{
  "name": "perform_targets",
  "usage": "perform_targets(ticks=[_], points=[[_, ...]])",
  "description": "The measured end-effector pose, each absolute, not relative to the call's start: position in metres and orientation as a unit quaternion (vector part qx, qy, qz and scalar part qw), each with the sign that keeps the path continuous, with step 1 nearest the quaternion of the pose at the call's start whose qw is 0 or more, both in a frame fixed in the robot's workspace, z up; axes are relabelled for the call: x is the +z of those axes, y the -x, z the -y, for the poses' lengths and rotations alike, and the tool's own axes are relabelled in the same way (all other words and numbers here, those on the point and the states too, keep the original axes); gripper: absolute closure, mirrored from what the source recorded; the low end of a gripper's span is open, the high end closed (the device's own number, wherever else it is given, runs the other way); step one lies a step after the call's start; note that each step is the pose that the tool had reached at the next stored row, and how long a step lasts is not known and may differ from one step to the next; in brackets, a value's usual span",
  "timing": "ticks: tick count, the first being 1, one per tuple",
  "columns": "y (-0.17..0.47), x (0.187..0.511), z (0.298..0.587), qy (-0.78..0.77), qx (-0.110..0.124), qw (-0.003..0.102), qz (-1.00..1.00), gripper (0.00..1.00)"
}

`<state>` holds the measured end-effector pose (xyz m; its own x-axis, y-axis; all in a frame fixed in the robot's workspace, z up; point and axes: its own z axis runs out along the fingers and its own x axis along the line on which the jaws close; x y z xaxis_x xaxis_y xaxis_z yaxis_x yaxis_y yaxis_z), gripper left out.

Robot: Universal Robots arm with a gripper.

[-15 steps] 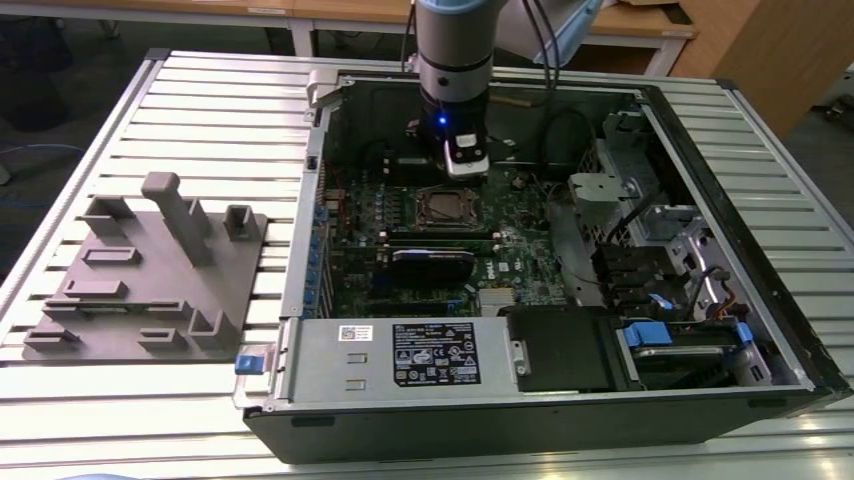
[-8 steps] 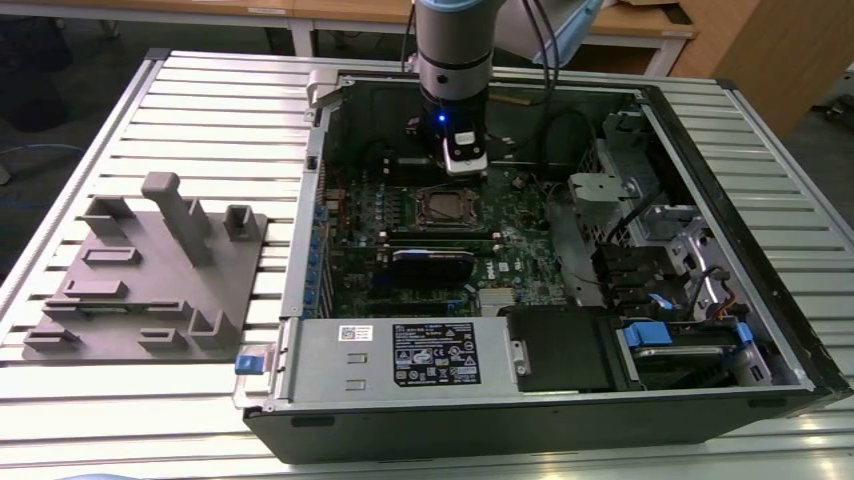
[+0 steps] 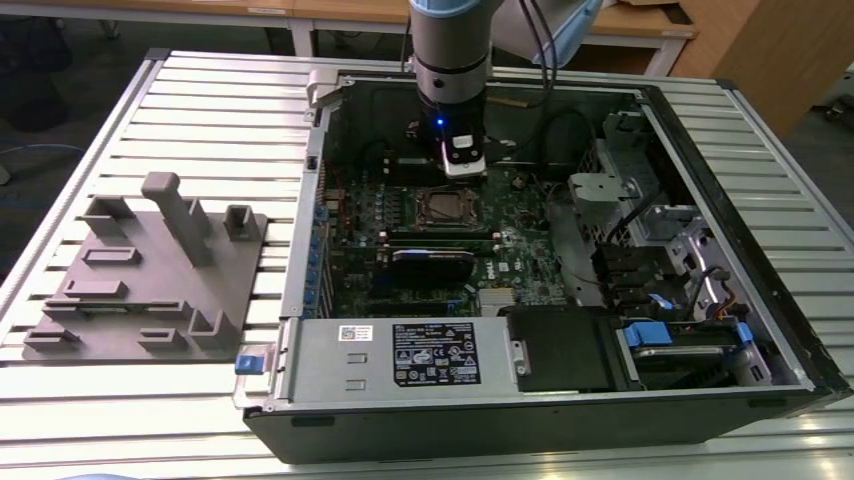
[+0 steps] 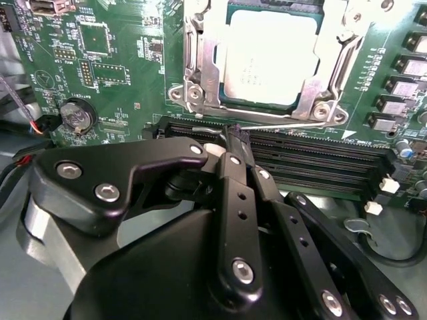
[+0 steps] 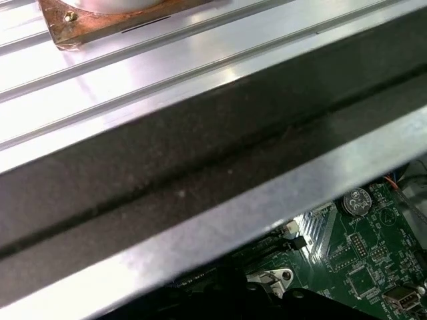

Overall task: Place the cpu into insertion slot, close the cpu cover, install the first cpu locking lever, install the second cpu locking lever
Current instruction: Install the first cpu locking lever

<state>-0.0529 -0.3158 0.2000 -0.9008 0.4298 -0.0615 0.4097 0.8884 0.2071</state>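
Finding one: the cpu [image 4: 270, 57], a small flat square chip with a silver-grey metal face, is seated in the insertion slot [image 3: 447, 208], the square dark-framed socket on the green motherboard [image 4: 133, 80]. In the exterior view that socket lies at 6 o'clock from the end effector [image 4: 237, 137], close beside it.

Finding two: the cpu cover [image 4: 207, 67], a thin silver metal frame plate with a square window, appears to lie down over the chip's edges.

Finding three: the black fingers of your end effector are drawn together, their tips right at a thin bright steel wire locking lever [image 4: 300, 125] running along the socket's near edge. I cannot confirm that they pinch it.

Handling judgement: treat the chip as light, rigid and fragile, and put no load on it. The lever looks springy, narrow and slick, so take it near its free end, squarely. The cover is thin sheet and likely bends if pried.
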Motion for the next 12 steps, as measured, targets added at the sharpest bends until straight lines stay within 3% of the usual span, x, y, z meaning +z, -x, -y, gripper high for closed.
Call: perform_targets(ticks=[12], points=[[0.0524, 0.1979, 0.3157, -0.216, 0.095, 0.053, -0.970, 0.89]])
